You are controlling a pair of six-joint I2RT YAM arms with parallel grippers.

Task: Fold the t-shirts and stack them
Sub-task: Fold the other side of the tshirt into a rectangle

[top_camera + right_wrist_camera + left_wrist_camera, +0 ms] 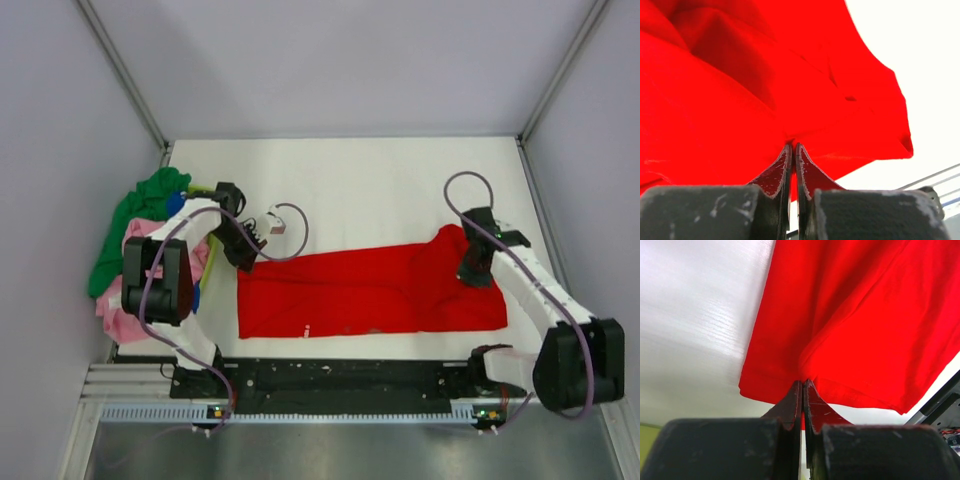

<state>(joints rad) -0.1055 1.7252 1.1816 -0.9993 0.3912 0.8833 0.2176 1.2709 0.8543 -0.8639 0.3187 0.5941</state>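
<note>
Both ends pinched, ready for the fold move.

- Left end effector [248, 262]: jaws fully closed on the far-left corner of the red t-shirt [370, 290]. The wrist view shows the cloth edge nipped right at the fingertips.
- Right end effector [472, 272]: also fully closed, on the cloth near the right end, well in from the far edge. The cloth peaks up into a small tent around the grip.
- The shirt lies flat on the bench [380, 180], in the near half, just beyond the arm bases. The other tees sit heaped at the left edge beside the left arm: green tee [135, 215], pink tee [115, 305].

Orientation: the long axis runs left-right, roughly parallel to the near bench edge. The right end looks a bit wider than the left. I can't tell which end is the collar; the shirt looks already doubled over and no neckline or print shows.

My read of the step is carrying the far edge over toward the near edge. How to do it well:
- Raise both ends together and keep them level, so the cloth between them stays straight.
- Keep light tension between the grips. Too much will slide the shirt or pull cloth out of the thin left pinch.
- Lift only enough to clear the lower layer, then lay the far edge down square on the near edge before releasing.
- The right grip sits inboard of the corner, so watch for that outer flap drooping or folding under.
</note>
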